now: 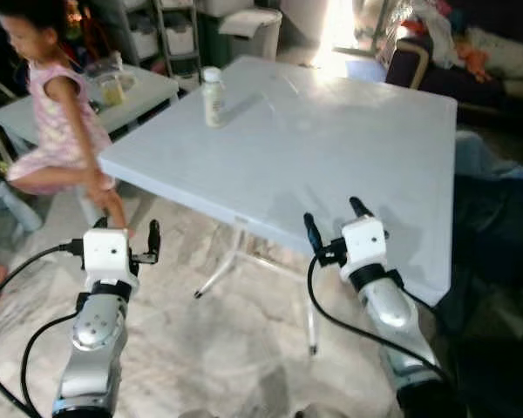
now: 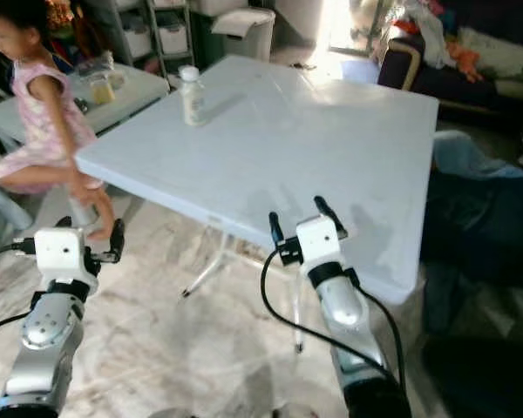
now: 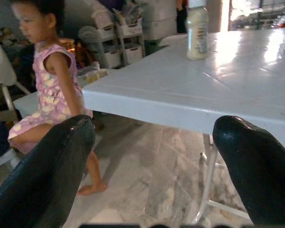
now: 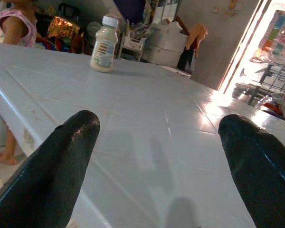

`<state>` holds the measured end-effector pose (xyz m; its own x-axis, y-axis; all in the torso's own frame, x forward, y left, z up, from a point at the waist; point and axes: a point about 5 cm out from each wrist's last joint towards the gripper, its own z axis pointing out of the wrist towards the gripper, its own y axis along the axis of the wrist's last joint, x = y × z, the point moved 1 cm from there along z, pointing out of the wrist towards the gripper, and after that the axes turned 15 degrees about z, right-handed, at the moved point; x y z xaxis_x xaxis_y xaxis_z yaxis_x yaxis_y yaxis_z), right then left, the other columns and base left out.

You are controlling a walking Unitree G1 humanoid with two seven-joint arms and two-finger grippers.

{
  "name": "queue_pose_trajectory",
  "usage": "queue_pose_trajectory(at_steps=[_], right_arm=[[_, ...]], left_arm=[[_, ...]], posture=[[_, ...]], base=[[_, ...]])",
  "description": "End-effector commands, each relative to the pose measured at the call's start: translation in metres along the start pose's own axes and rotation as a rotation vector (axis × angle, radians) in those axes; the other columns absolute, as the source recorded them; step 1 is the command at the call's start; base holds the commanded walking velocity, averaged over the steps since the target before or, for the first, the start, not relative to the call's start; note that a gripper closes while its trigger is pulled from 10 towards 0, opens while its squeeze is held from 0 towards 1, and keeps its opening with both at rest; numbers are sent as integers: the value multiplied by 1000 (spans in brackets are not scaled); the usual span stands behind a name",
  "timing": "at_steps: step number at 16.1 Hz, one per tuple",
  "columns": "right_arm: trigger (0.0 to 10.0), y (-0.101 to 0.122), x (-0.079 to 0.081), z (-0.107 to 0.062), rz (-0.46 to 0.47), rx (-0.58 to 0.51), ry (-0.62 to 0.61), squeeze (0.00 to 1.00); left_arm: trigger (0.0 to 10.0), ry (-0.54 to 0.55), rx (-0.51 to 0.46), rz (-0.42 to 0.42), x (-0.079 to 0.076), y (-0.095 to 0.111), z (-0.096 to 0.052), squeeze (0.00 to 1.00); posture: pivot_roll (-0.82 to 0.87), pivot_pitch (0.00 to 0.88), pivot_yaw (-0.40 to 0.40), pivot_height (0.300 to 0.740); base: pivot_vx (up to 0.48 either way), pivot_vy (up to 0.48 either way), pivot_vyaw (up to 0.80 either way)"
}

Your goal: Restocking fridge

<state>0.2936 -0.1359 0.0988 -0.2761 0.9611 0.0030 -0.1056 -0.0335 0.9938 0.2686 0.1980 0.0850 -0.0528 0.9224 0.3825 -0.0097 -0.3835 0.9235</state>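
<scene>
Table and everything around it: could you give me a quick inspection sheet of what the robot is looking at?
Surface: white table, standing on marble floor.
Job's things: one pale bottle upright near the table's far left edge.
Clutter: nothing seen on the table besides the bottle.
Pincers: left pincer open, just short of the table's near edge; right pincer open, over the near edge.
Cables: black cables loop from both wrists.
Surroundings: a person at left, small side table, sofa at the far right.

Folding table (image 1: pixel 331 148): smooth white plastic top with a soft sheen, on thin metal legs. Bottle (image 1: pixel 213 97): glossy pale plastic, paper-like label. Floor (image 1: pixel 235 348): polished marble-look tile. Gripper fingers (image 4: pixel 57 161): smooth black, semi-gloss. Child's dress (image 1: pixel 57 131): printed cloth.
</scene>
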Motion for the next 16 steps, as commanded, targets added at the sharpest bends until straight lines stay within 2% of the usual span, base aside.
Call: queue_pose_trajectory(at_steps=[1, 3, 9, 12, 16], right_arm=[[10000, 1, -7, -1, -2, 2, -26, 0], [10000, 1, -6, -1, -2, -1, -23, 0], [10000, 3, -5, 3, -32, -16, -23, 0], [10000, 1, 0, 5, -32, -6, -20, 0], [10000, -2, 6, 4, -28, 11, 4, 0]], left_arm=[[10000, -39, -35, 4, -10, 8, 1, 0], [10000, -42, -34, 1, -11, 8, 1, 0], [10000, -48, -35, -2, -15, 9, 2, 0], [10000, -47, -28, -15, -17, 8, 1, 0], [10000, -46, -23, -4, -18, 6, -1, 0]], posture=[[-17, 19, 19, 740], [-16, 19, 19, 740], [-14, 15, 18, 740], [-16, 15, 17, 740], [-15, 17, 15, 740]], base=[[364, 311, -438], [450, 0, -478], [461, 0, 0], [454, 0, 0], [0, 0, 0]])
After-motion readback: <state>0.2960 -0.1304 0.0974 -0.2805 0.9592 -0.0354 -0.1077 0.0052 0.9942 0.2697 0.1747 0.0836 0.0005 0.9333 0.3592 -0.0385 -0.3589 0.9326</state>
